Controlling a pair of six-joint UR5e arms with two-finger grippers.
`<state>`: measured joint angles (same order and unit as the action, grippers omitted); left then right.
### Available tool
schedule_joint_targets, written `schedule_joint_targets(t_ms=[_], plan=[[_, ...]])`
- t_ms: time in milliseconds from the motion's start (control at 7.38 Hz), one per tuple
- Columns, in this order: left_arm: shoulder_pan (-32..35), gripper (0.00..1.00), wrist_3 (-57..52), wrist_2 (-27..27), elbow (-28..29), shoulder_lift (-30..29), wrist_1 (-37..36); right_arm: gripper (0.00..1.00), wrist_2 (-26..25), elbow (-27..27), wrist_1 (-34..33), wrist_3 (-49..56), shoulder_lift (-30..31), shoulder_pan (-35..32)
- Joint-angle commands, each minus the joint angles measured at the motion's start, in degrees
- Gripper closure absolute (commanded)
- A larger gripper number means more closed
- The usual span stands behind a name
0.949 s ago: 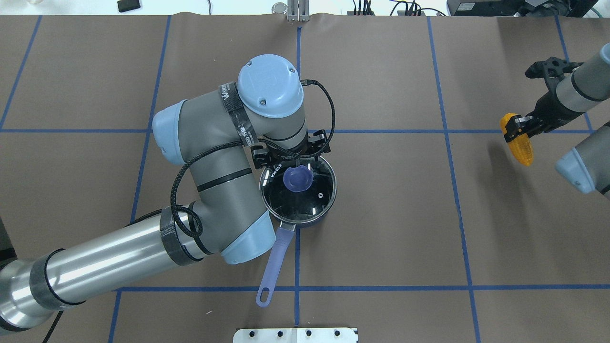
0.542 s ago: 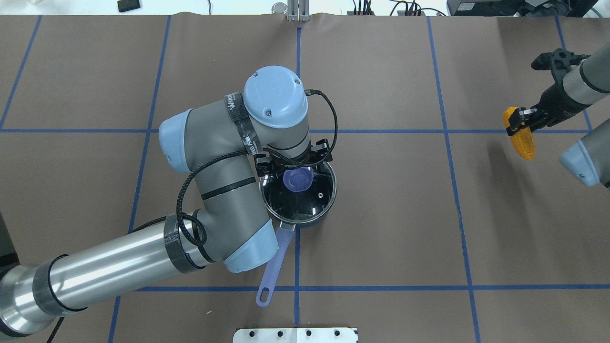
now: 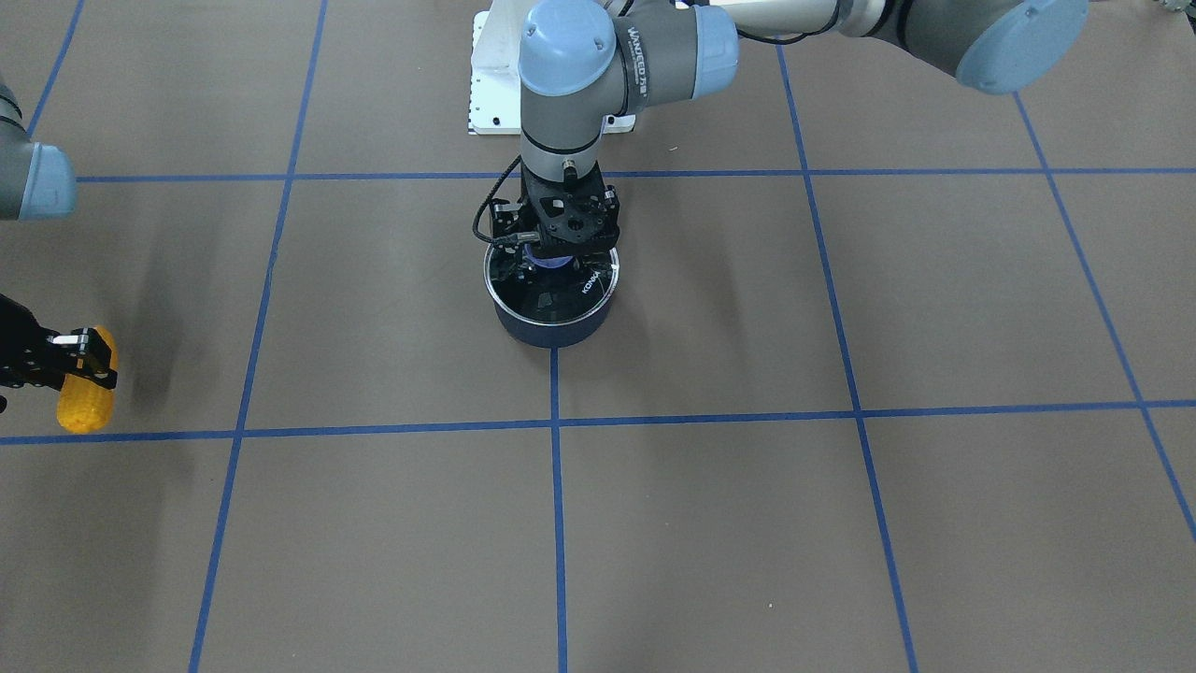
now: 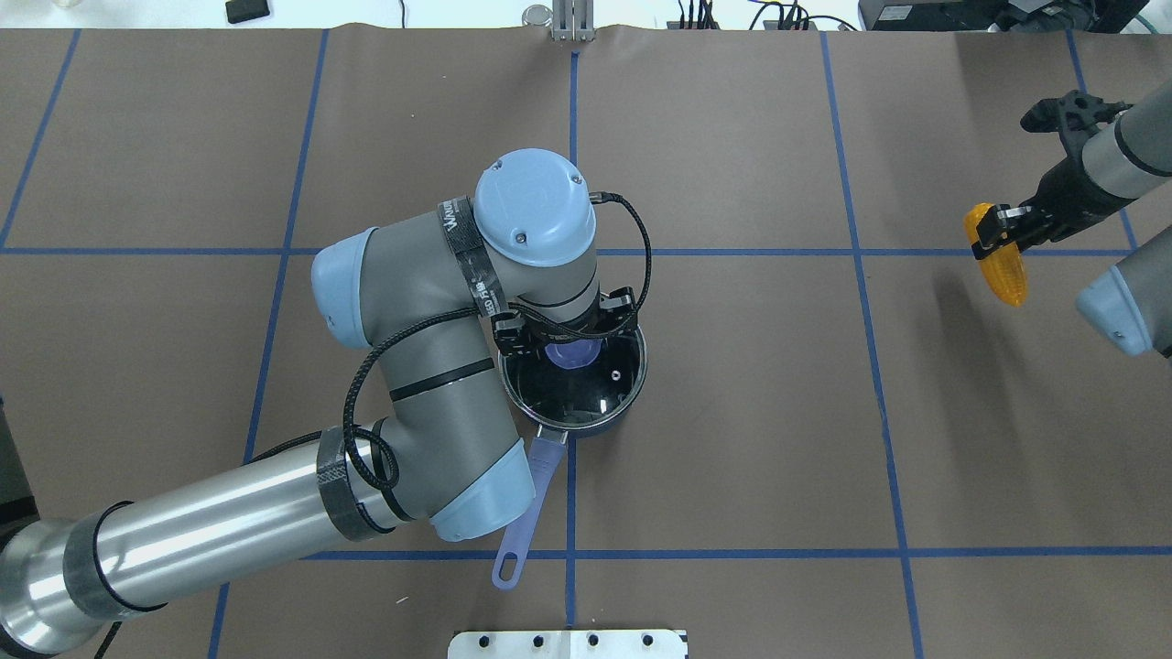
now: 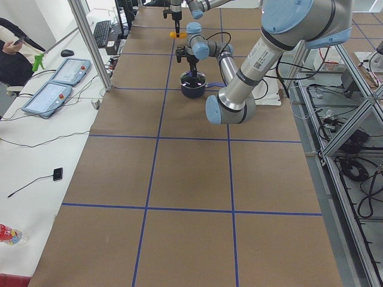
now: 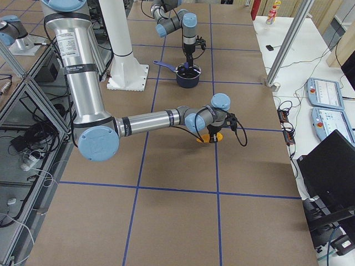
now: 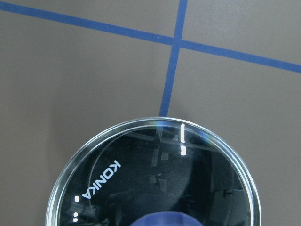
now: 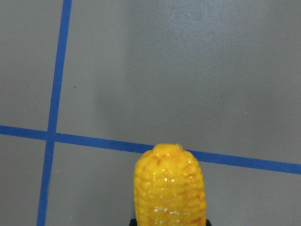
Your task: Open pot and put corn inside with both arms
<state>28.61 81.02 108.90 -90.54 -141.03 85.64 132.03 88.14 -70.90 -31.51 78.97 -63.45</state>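
The navy pot (image 4: 634, 395) stands at mid-table with its glass lid (image 4: 586, 394) on, its periwinkle handle (image 4: 534, 499) pointing toward the robot. My left gripper (image 4: 568, 340) hangs straight down over the lid's blue knob (image 4: 569, 353). Its fingers are mostly hidden under the wrist and look open around the knob. The left wrist view shows the lid (image 7: 155, 179) and the knob's top (image 7: 169, 220). My right gripper (image 4: 993, 240) is shut on the yellow corn (image 4: 1000, 272), held above the table far to the right. The corn also shows in the right wrist view (image 8: 169, 188) and the front view (image 3: 86, 388).
Blue tape lines divide the brown table cover. The white base mount (image 4: 568, 643) sits at the near edge. The left arm's elbow (image 4: 430, 384) overhangs the pot's handle. Control pendants (image 5: 57, 84) lie on the side bench, where a person (image 5: 12, 54) sits.
The left wrist has moved a little farther over the lid until it covers part of the knob. The right gripper moved the corn slightly farther right and away early on, then held still.
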Motion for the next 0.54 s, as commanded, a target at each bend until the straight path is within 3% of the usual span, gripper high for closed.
schedule_joint_targets(t_ms=[0, 271, 407], plan=[[0.0, 0.27, 0.0, 0.3, -0.3, 0.2, 0.0, 1.00, -0.1, 0.0, 0.1, 0.0, -0.1, 0.0], [0.0, 0.43, 0.0, 0.4, -1.3, 0.2, -0.2, 1.00, -0.1, 0.0, 0.1, 0.0, -0.2, 0.0], [0.0, 0.46, -0.1, 0.4, -2.7, 0.2, -0.7, 1.00, -0.1, 0.0, 0.1, 0.0, -0.3, 0.0]])
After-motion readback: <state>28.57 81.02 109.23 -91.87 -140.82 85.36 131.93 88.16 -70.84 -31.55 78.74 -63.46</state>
